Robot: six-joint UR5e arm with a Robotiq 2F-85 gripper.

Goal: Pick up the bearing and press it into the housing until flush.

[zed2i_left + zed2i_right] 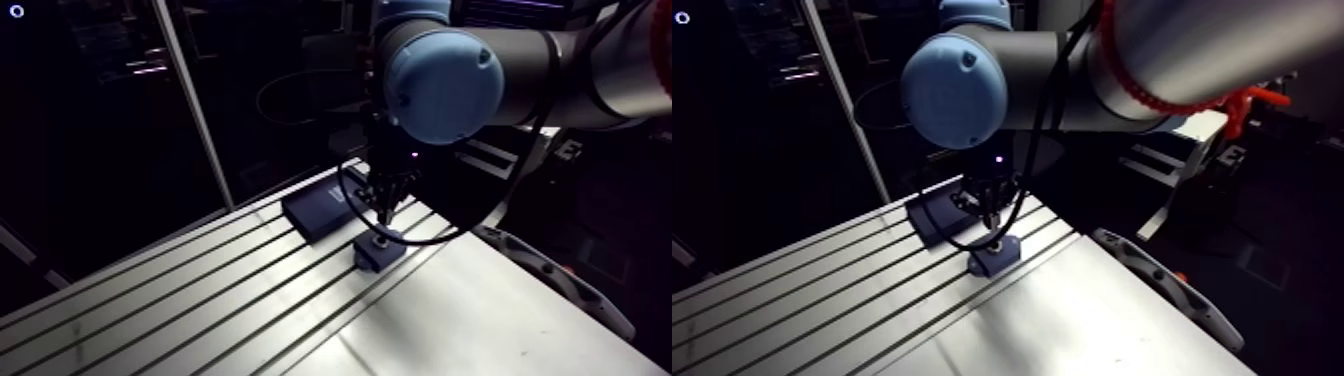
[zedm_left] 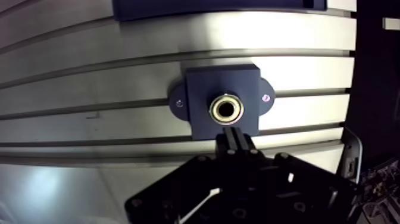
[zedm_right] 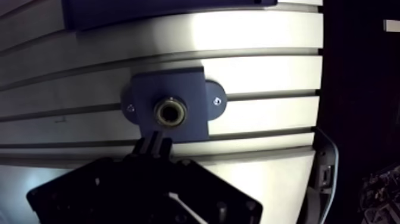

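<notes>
A silver aluminium table (image 1: 200, 300) with long parallel slots fills the view, and its near side is a smooth, unslotted sheet. A dark, flat rectangular box (image 1: 318, 212) lies on the slotted part near the table's far edge, set along the slots.

The brass-toned bearing (image 2: 226, 100) sits in the dark square housing's (image 2: 202, 89) central bore.

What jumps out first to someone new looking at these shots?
The shiny bearing sits in the bore of the dark housing on the slotted aluminium table, just ahead of the gripper in the wrist view. The gripper is shut and empty, at the housing's near edge. In the arm view the big light-blue joint cap looms overhead, and a flat dark box lies beyond the housing.
</notes>
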